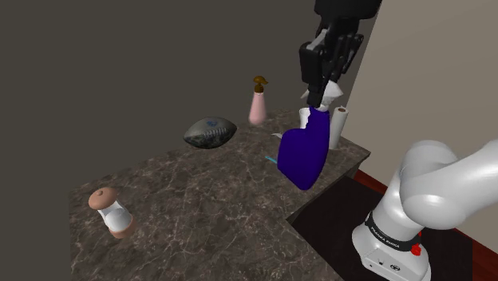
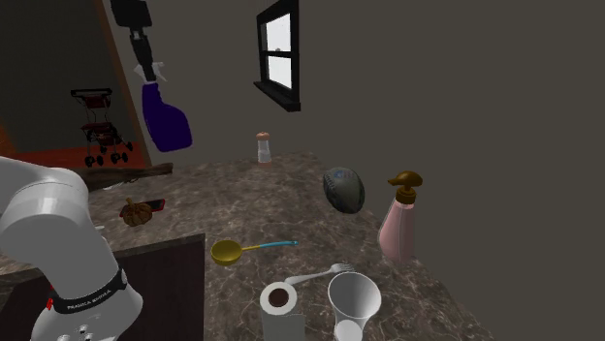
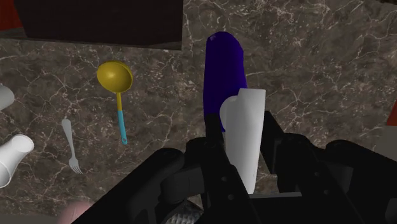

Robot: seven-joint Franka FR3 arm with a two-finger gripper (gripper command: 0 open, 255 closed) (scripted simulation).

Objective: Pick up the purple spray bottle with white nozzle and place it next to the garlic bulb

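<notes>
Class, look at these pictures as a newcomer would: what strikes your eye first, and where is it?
The purple spray bottle hangs from the black gripper, high above the marbled counter. Next come the pink pump bottle at the second exterior view's right and the yellow ladle lying on the counter.

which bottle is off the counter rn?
The purple spray bottle: it hangs in the air, clasped at its white nozzle by the claw. The pink pump bottle and the small capped bottle sit on the counter.
</notes>
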